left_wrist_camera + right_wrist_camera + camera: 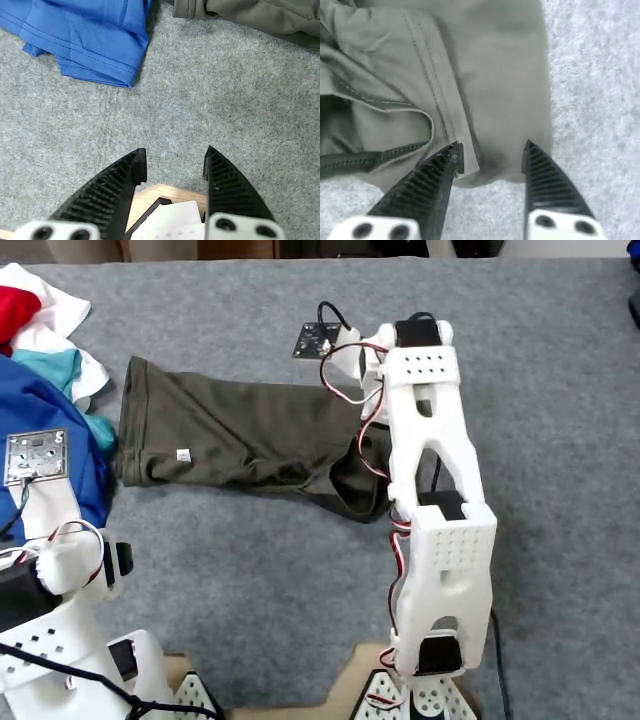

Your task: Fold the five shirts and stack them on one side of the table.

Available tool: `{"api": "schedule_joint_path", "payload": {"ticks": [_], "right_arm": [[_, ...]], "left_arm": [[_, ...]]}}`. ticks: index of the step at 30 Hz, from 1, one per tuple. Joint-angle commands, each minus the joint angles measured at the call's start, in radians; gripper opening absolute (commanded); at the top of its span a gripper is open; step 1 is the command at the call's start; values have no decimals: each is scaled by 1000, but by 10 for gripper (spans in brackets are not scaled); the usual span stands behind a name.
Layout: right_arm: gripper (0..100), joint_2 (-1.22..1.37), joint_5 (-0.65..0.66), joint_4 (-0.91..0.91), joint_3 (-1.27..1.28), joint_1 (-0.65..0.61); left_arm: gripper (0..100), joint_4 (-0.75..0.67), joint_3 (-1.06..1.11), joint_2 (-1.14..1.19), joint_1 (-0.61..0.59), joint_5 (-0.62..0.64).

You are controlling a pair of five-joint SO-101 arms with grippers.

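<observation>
Folding looks to be the step in hand, and the olive shirt (230, 435) is the one in play. It lies across the middle of the grey table (250, 570), narrowed into a long band. One end is squared off towards the heap and the other is bunched under the outstretched arm.

The right gripper (492, 155) hangs right over that bunched end. Its jaws are wide and straddle a seamed edge, empty for now, and I can't tell whether the tips touch the cloth. My read is that the next move is to drop, pinch that edge cleanly through both layers, and carry it across towards the far end.

The fabric looks soft and limp, with loose hems rumpled just beside the jaws, so it could sag or drag.

Off to the side, the blue shirt (45, 415), teal shirt (55, 365), white shirt (50, 320) and red shirt (15, 310) lie in an unfolded heap. The left gripper (175, 165) sits spread and empty over bare table, near the blue shirt.
</observation>
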Motion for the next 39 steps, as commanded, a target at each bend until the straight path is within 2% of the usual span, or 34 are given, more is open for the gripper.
{"api": "schedule_joint_path", "payload": {"ticks": [1, 5, 9, 13, 17, 19, 24, 26, 32, 39], "right_arm": [[224, -8, 11, 72, -102, 25], [223, -8, 12, 222, -176, 31], [159, -28, 11, 229, -153, 94], [75, -96, 21, 227, 58, 130], [52, -219, 32, 222, 329, 127], [69, -282, -52, 212, 421, 113], [229, -375, -327, 196, 487, 90], [265, -378, -407, 193, 487, 68], [215, -358, -695, 74, 481, -18], [139, -268, -916, -41, 481, -68]], "left_arm": [[201, 8, 0, -7, -5, -9], [201, 8, 0, -7, -5, -9], [201, 8, 0, -7, -5, -9], [201, 8, 0, -7, -5, -9], [201, 8, -9, -2, 5, -9], [201, 8, -3, 1, 38, -9], [201, 8, -8, 1, 101, -3], [201, 8, -9, 1, 106, -3], [201, 8, -5, 1, 103, -3], [201, 8, -2, -2, 97, -2]]}}
